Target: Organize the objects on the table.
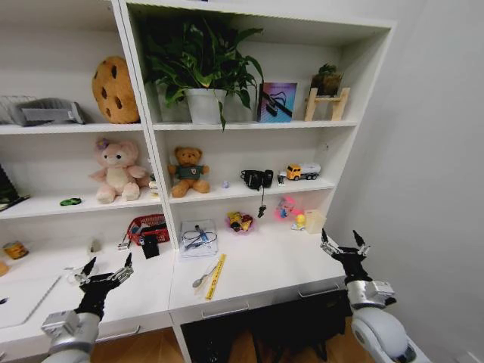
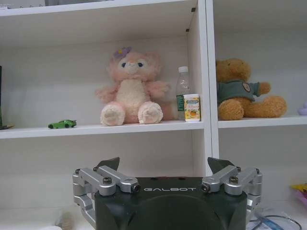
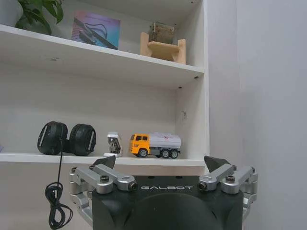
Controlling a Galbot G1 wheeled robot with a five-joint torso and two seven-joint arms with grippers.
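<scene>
The long white table [image 1: 257, 265] carries small clutter: a yellow ruler [image 1: 215, 276], a small metal utensil [image 1: 202, 279], a clear box of cables [image 1: 199, 236], a red basket [image 1: 148, 225] and a bowl of sweets [image 1: 240, 221]. A flat silver-white laptop [image 1: 26, 299] lies at the desk's left end. A tiny green toy car [image 1: 70, 202] [image 2: 62, 124] sits on the shelf beside the pink plush. My left gripper [image 1: 110, 259] [image 2: 164, 163] hangs open over the left part of the desk, empty. My right gripper [image 1: 339, 234] [image 3: 161, 161] stands open and empty at the desk's right end.
Shelves above hold a pink plush [image 2: 130, 88], a brown bear [image 1: 187, 171], headphones [image 3: 67, 139] with a dangling cord, a toy tanker truck [image 3: 154, 144] and a potted plant [image 1: 204, 72]. A wall [image 1: 423, 151] closes the right side. Drawer handles [image 1: 225, 310] line the desk front.
</scene>
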